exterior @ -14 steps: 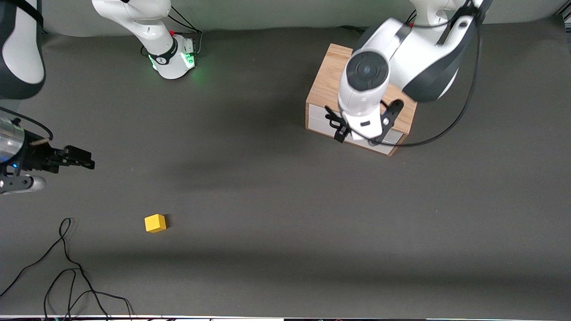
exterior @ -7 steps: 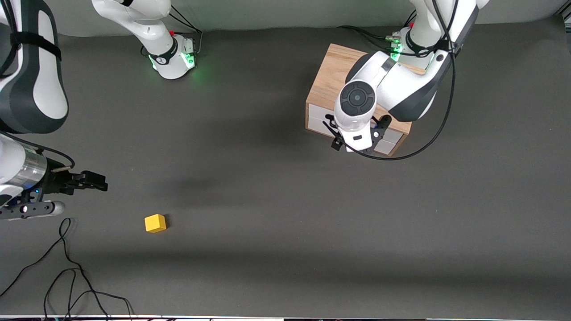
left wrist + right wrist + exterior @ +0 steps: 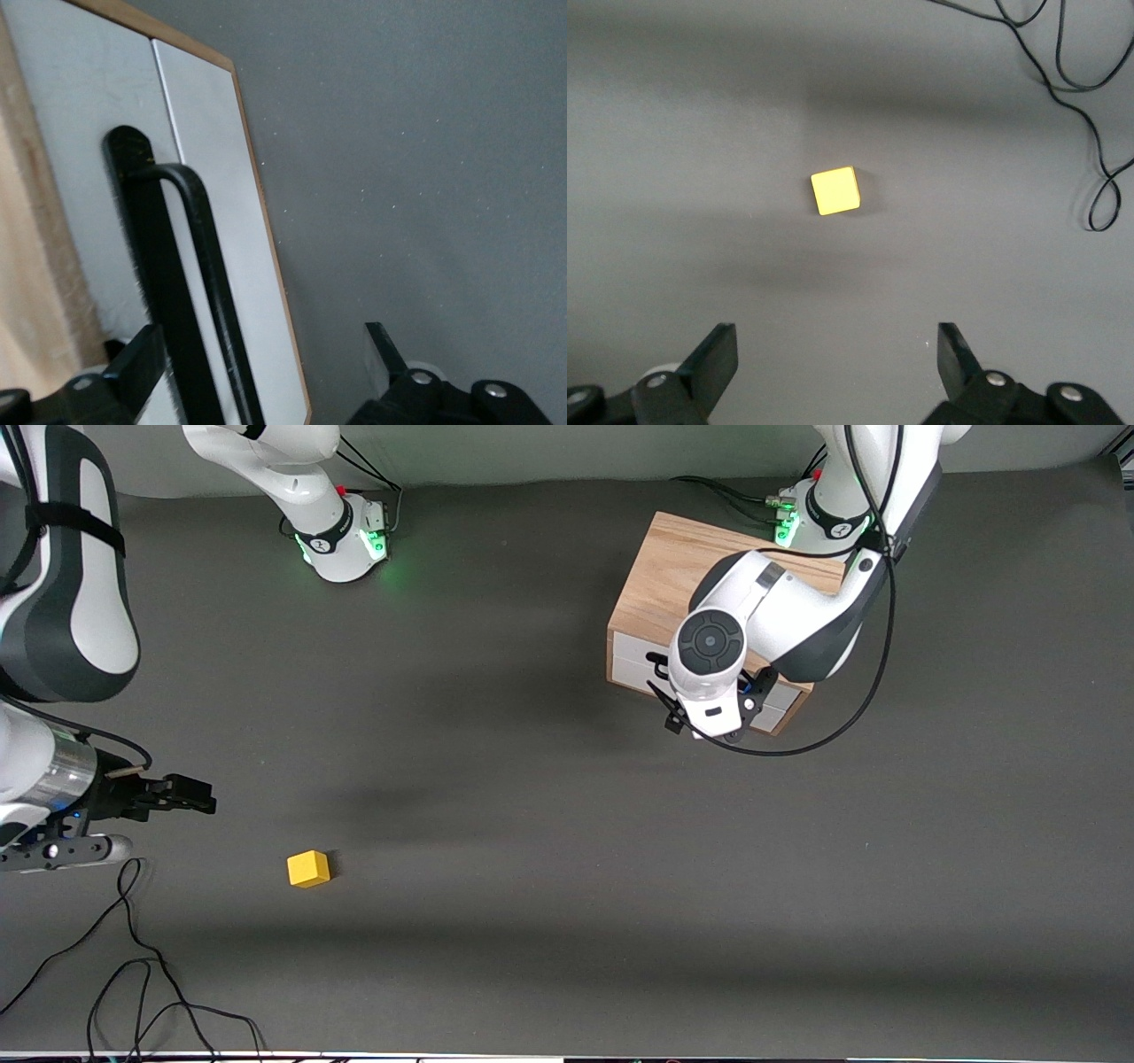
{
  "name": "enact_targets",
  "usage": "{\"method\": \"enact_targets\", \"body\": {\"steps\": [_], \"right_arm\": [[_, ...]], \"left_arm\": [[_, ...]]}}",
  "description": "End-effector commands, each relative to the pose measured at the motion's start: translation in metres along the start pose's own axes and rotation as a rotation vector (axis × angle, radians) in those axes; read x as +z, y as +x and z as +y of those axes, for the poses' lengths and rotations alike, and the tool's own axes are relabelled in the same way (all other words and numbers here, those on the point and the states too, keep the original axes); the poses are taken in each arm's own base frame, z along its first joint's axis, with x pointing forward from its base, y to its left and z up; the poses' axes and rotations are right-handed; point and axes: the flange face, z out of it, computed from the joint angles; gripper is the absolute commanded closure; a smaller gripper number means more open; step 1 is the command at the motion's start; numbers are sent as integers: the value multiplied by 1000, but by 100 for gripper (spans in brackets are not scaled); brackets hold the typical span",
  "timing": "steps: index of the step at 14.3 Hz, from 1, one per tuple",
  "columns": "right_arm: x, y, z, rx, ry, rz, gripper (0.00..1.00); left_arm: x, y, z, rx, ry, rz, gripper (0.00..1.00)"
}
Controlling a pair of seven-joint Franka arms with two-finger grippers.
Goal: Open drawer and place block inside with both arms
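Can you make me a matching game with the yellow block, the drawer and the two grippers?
Things:
1. block
2. drawer
3. left gripper
4. right gripper

States:
A. shut, with a black bar handle
B. open, above the block but not touching it
C. lying alone on the grey table
D. open, right at the drawer handle

Pairs: 1-C, 2-A, 3-D, 4-B

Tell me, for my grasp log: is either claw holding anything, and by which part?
Nothing held. Left claw open astride the drawer's handle; right claw open above the block.
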Motion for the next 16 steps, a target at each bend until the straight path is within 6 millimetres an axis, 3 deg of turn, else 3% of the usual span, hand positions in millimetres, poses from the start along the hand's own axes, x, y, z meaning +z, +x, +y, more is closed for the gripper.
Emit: {"method": "enact_targets", "body": {"steps": [1, 6, 16], "right_arm": [[5, 12, -2, 3, -19, 17, 0], [5, 14, -2, 5, -13, 36, 0], [7, 16, -1, 4, -9, 52, 0]], "left_arm": [[15, 2, 7, -37, 1, 21, 0], [30, -1, 14, -61, 7, 23, 0], [23, 1, 39, -63, -26, 23, 0]]}}
